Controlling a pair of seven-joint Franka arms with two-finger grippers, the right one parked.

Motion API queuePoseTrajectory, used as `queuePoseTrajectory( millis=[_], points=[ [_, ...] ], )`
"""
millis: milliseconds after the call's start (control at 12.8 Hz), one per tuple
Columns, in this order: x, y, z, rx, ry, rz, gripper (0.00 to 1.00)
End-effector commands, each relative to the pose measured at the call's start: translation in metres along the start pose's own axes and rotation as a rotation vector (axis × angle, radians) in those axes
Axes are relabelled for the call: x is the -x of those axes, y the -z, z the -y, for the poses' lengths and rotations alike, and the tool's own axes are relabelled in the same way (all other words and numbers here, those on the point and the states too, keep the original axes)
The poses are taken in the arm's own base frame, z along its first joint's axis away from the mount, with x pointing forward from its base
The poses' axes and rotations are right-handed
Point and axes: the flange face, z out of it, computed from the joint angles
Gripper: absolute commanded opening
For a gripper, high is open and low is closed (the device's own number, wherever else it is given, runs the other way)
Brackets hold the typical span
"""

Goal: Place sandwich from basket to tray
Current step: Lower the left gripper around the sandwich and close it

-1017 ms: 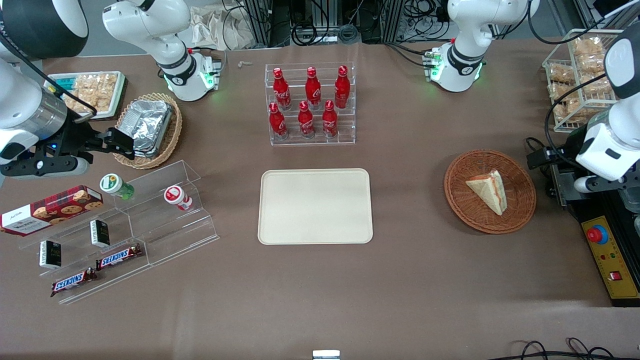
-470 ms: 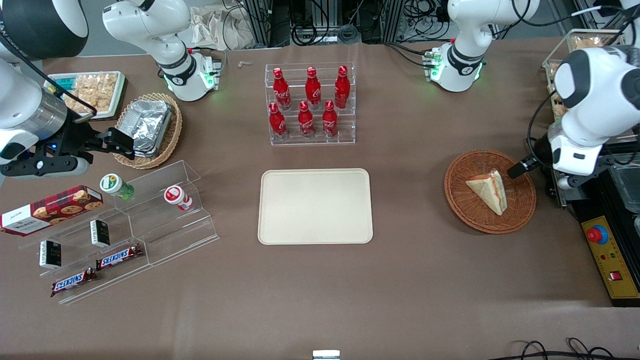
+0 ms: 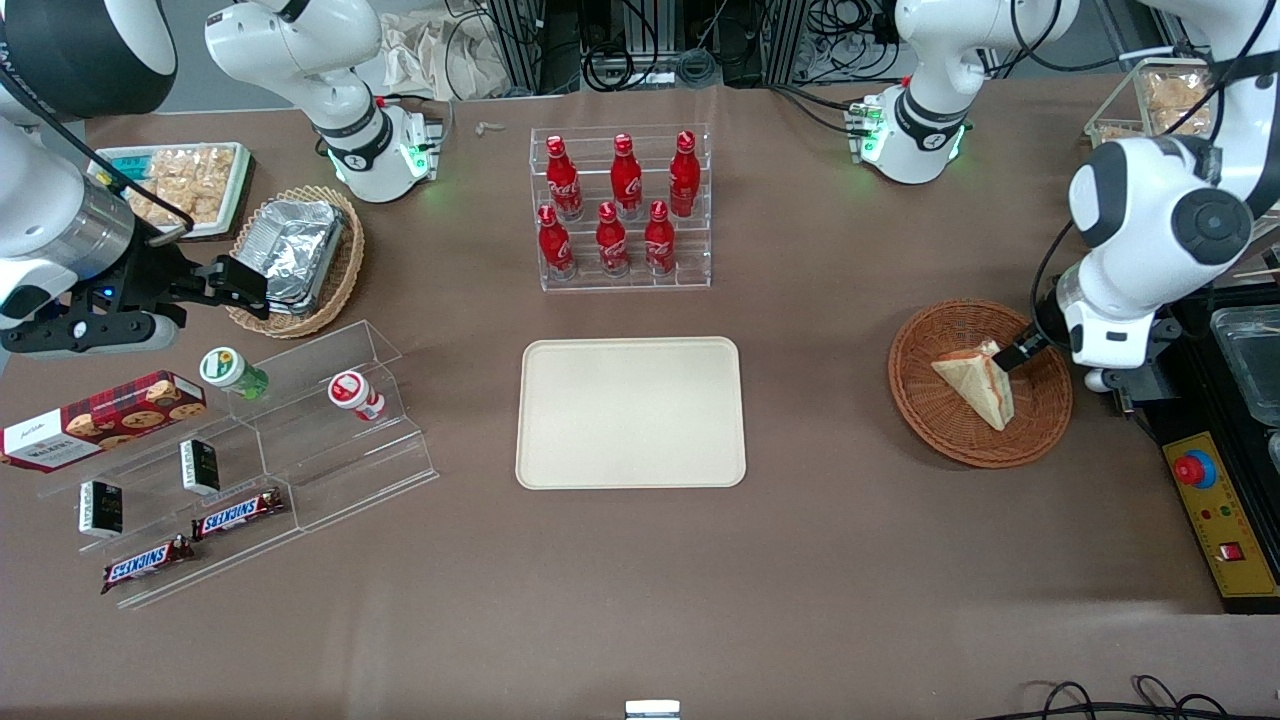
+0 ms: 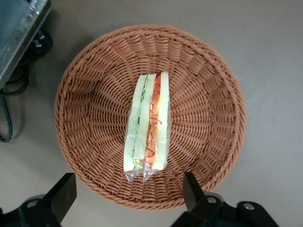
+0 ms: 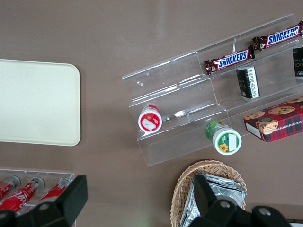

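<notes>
The sandwich (image 3: 975, 385) (image 4: 147, 123), a wrapped white wedge with red and green filling, lies in the reddish-brown wicker basket (image 3: 915, 400) (image 4: 90, 94) toward the working arm's end of the table. My left gripper (image 3: 1035, 350) (image 4: 128, 196) hangs open above the basket's rim, at one end of the sandwich and apart from it. Its dark fingers (image 4: 64, 194) stand wide, with nothing between them. The cream tray (image 3: 630, 412) (image 5: 38, 101) lies bare at mid-table.
A rack of red bottles (image 3: 622, 210) stands farther from the front camera than the tray. A yellow control box with a red button (image 3: 1215, 510) sits beside the basket. Toward the parked arm's end are a clear stepped shelf of snacks (image 3: 250, 450) and a tan basket of foil containers (image 3: 300, 255).
The left arm has swung in from the table's end and brought its open gripper over the basket's rim, close to the sandwich. Sandwich, basket and tray have not moved.
</notes>
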Motion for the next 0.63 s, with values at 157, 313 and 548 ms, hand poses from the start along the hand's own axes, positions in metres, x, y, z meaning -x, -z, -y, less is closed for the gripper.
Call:
queuePoseTrajectory(
  millis=[157, 313, 548],
  points=[
    [0.001, -0.024, -0.003, -0.071, -0.033, -0.045, 1.0],
    [0.002, -0.029, -0.008, -0.071, -0.026, -0.042, 1.0],
    [0.013, -0.033, -0.028, -0.061, 0.004, -0.054, 1.0]
  ],
)
